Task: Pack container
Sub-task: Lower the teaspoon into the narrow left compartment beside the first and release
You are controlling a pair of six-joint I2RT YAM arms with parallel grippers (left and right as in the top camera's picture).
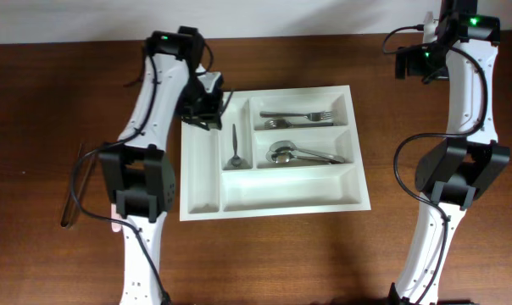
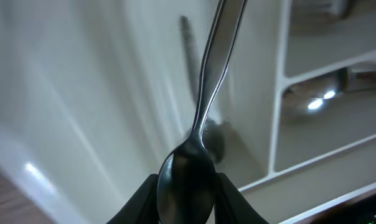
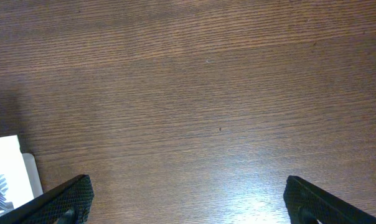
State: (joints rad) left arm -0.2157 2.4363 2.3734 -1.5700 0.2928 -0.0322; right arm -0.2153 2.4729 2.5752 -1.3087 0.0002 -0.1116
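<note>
One spoon (image 2: 208, 93), pinched by its bowl in the left gripper (image 2: 187, 194), hangs lengthwise over the narrow compartments of the container (image 1: 290, 192); the right gripper (image 3: 188, 202) gapes far off.

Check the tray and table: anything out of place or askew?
Nothing spilled or damaged. The left gripper holds a spoon by its bowl, not the handle, over the container. A thin dark item lies on the table outside it.

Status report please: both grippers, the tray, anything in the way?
Left gripper shut on spoon, above cutlery tray. Right gripper open, off aside. Nothing blocks tray.
</note>
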